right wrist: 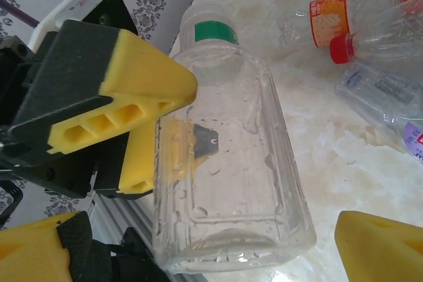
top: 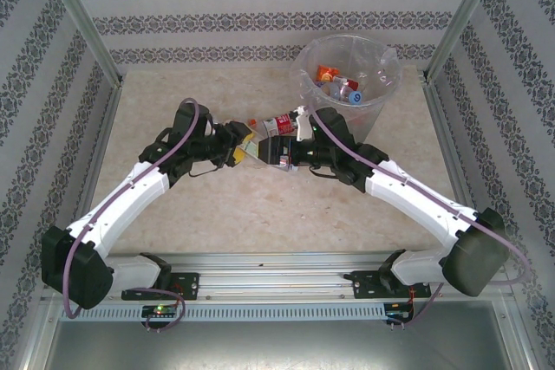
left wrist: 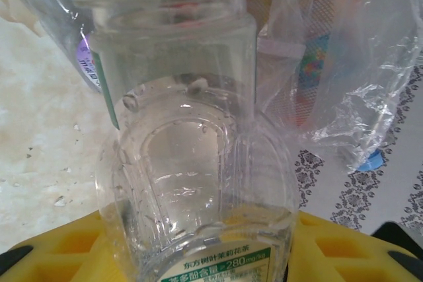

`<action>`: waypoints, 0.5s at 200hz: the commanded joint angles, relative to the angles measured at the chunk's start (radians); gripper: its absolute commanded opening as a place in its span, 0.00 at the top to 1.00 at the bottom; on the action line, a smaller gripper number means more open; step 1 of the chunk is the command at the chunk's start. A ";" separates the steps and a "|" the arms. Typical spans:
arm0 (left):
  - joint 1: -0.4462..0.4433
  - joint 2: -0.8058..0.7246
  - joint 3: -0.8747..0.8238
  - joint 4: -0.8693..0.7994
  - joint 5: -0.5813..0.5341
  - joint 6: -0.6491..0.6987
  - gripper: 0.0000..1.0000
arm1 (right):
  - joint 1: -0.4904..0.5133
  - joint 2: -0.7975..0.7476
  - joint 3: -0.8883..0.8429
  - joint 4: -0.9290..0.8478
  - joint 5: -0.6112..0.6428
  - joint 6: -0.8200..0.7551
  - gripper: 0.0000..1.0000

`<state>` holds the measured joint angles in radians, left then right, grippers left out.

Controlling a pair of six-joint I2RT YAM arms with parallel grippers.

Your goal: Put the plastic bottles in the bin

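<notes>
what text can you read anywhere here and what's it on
"东方树叶茉莉花茶": white label on the clear bottle
"茶多酚含量≥280mg/kg": same label, the line below
Purple label: print blurred, unreadable
Orange label on a bottle lying on the table: too small to read

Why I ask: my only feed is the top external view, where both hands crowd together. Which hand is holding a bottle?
Observer: The left hand clamps a clear panelled plastic bottle with a green label between its yellow pads.
Operator: And the right hand?
Observer: The right hand is open. Its yellow fingertips straddle that bottle's base with a gap on each side.
</notes>
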<state>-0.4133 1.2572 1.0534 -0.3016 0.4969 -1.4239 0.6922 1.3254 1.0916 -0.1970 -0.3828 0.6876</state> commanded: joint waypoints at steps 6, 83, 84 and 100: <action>-0.014 0.004 0.025 0.081 0.008 -0.035 0.52 | 0.013 0.013 0.039 0.019 -0.016 0.010 0.07; -0.016 0.013 0.007 0.152 0.064 -0.058 0.51 | 0.012 0.063 0.108 -0.026 -0.013 -0.010 0.13; -0.015 0.013 0.006 0.152 0.065 -0.058 0.51 | 0.013 0.064 0.109 -0.028 -0.012 -0.010 0.13; -0.016 0.011 0.006 0.154 0.069 -0.055 0.52 | 0.011 0.066 0.122 -0.046 -0.007 -0.017 0.20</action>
<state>-0.4133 1.2652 1.0534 -0.2195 0.5350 -1.4532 0.6922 1.3838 1.1656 -0.2138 -0.3855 0.6849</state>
